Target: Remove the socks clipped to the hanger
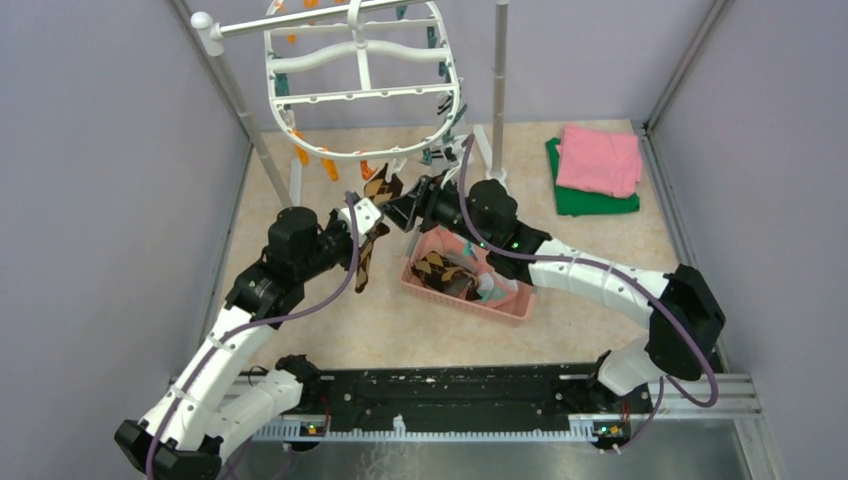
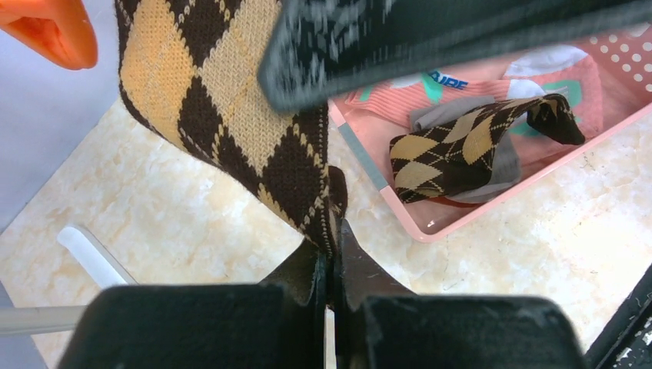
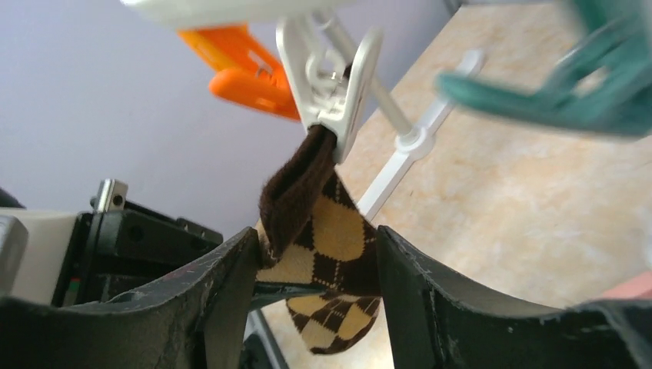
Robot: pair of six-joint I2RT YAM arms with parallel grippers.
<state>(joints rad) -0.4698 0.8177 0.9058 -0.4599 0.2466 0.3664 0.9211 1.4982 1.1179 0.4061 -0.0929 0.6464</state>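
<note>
**Freeing a diamond sock from the hanger, with the basket partly filled**

The brown-and-tan diamond sock [image 1: 378,188] hangs from the near rim of the white hanger [image 1: 360,95]. Its cuff is pinched in a white clip [image 3: 330,84]. The left jaws are clenched on the sock's lower edge, with the knit caught tight between them in the left wrist view. The toe end dangles below them over the tabletop [image 1: 330,310]. The right jaws are spread and straddle the sock just under the clip, one finger on each side, not squeezing it.

What looks done: the pink basket [image 1: 480,302], just beside the right arm, holds another diamond sock [image 2: 454,146], a pink one [image 2: 492,84] and a grey one [image 2: 450,111]. These were most likely taken off the hanger. The orange clips [image 1: 328,168] along the near rim hang with nothing in them.

What is left: the sock in hand is gripped but not free, since the clip has not let go of the cuff. After that it has to go into the basket. Small dark-striped pieces [image 1: 445,105] hang at the hanger's right rim. They may be more socks, though they are too small to tell for sure. By this reading the job is well under way but not finished, with one sock mid-removal and perhaps a few to follow.
</note>
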